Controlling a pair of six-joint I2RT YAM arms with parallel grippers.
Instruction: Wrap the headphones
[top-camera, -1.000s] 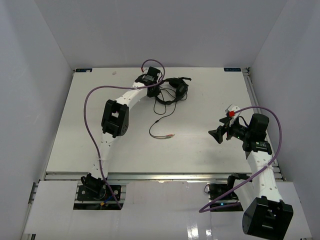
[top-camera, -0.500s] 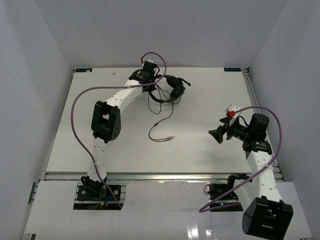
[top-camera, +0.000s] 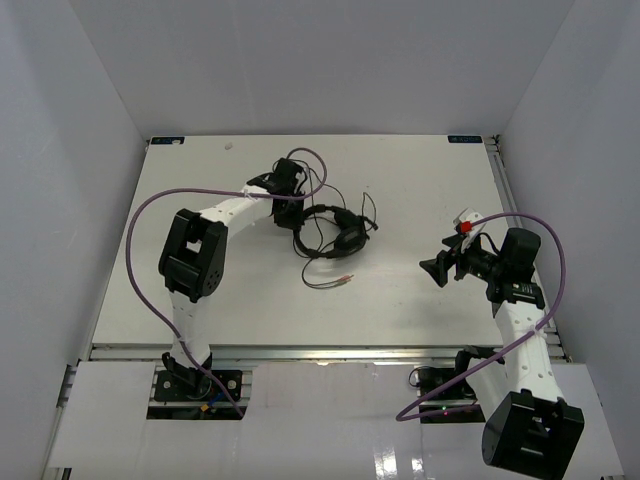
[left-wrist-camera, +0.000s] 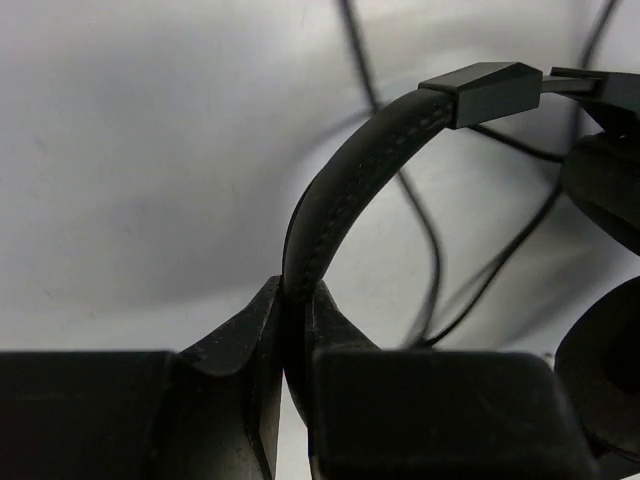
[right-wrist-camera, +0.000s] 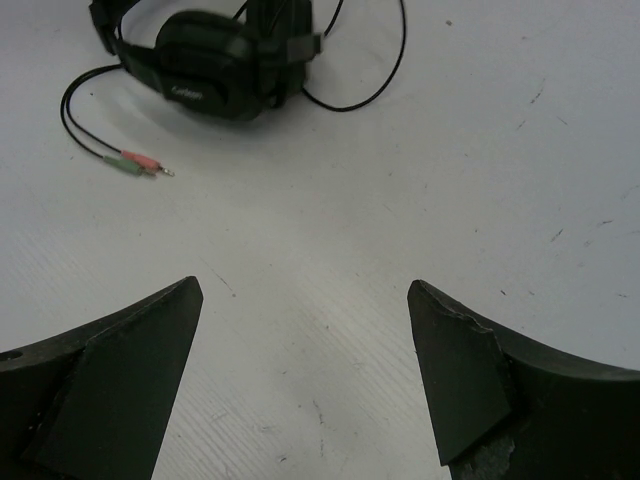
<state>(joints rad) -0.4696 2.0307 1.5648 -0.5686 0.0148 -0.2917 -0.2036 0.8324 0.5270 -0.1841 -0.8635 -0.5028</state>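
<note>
**Top external view.** A white table (top-camera: 420, 190) stands between pale walls (top-camera: 60, 200). One purple robot cable (top-camera: 140, 250) loops beside the left arm and another (top-camera: 556, 275) beside the right arm. The headphones (top-camera: 335, 228) are near the middle of the table. Their thin cable (top-camera: 308, 281) curls toward the near edge and ends in two plugs (top-camera: 345, 279). The left gripper (top-camera: 293, 212) comes down at the left end of the headband, and its own body hides the point of contact. The right gripper (top-camera: 432, 268) hovers well apart, to the right of the headphones, and points toward them.

**Left wrist view.** The left gripper (left-wrist-camera: 290, 305) is pressed together on the padded headband (left-wrist-camera: 350, 170). The band rises from between the jaws and arches to the upper right. An earcup (left-wrist-camera: 610, 390) fills the right edge, and cable strands (left-wrist-camera: 420, 230) cross the table behind.

**Right wrist view.** The right gripper (right-wrist-camera: 305, 300) is spread wide, with nothing between its fingers (right-wrist-camera: 120, 380). Lightly scratched table surface (right-wrist-camera: 450, 150) lies ahead. The headphones (right-wrist-camera: 220, 70) sit at upper left, well apart from the fingertips. The pink and green plugs (right-wrist-camera: 135, 162) lie just nearer than the earcups.
</note>
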